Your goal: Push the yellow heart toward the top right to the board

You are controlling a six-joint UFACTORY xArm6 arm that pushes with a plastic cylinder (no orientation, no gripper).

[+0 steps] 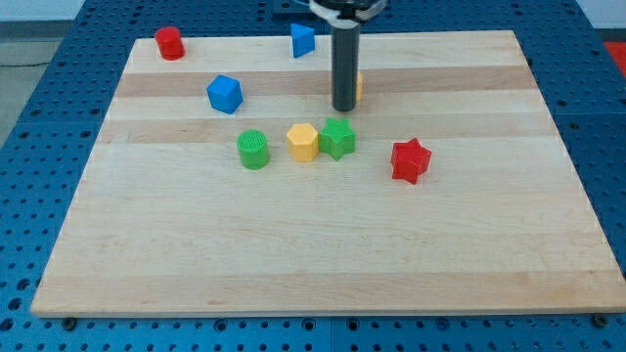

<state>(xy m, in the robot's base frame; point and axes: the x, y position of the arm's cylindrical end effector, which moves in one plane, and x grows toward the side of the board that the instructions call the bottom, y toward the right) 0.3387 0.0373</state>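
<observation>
Most of the push remains: my tip (343, 108) touches the yellow heart (358, 87), far from the board's (293, 244) top-right corner; no gripper fitted.

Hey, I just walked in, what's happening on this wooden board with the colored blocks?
I'm a robot arm pushing blocks around a wooden board with a dark rod. My tip is near the view's top center, right against a yellow block that is mostly hidden behind the rod, so its shape is unclear; that is probably the heart I'm sending toward the top right. Just below the tip sit a green cylinder, a yellow hexagon block and a green block, with a red star to their right.
</observation>
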